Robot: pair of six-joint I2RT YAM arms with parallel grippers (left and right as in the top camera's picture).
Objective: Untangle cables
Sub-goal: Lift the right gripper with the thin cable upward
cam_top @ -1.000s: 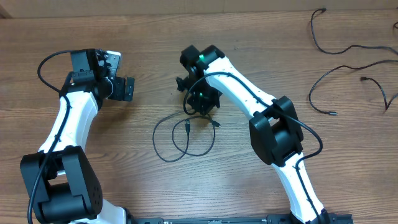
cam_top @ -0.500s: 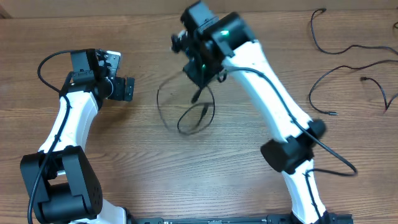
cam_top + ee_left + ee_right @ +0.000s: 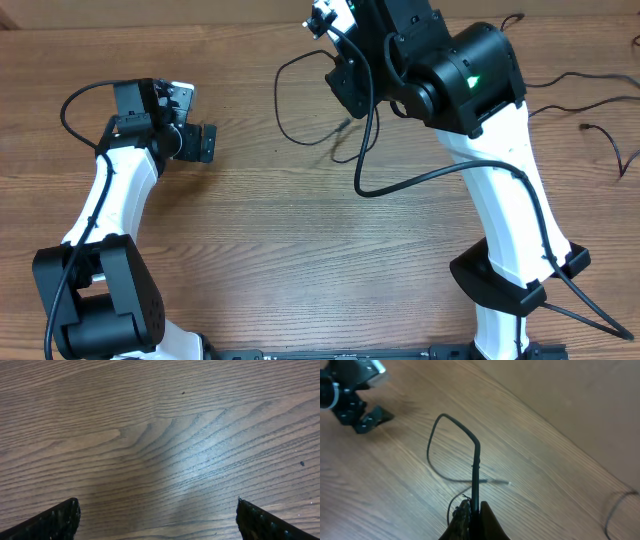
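Right hand [image 3: 474, 519] grips one cable [image 3: 475, 465] up above the counter [image 3: 300, 250].
Its fingers are clamped shut on the cord, whose loop dangles just beyond them. Other cables [image 3: 503, 45] lie at the far right. The left hand [image 3: 205, 142] gapes wide, well apart.

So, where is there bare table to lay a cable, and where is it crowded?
Free: tabletop between the left arm and right arm, and before the open left gripper. Crowded: far right, with loose cables, and under the cable in the right gripper.

Cables [image 3: 475, 475] black; table [image 3: 160, 435] brown wood grain; right arm [image 3: 505, 190] white, black joints.
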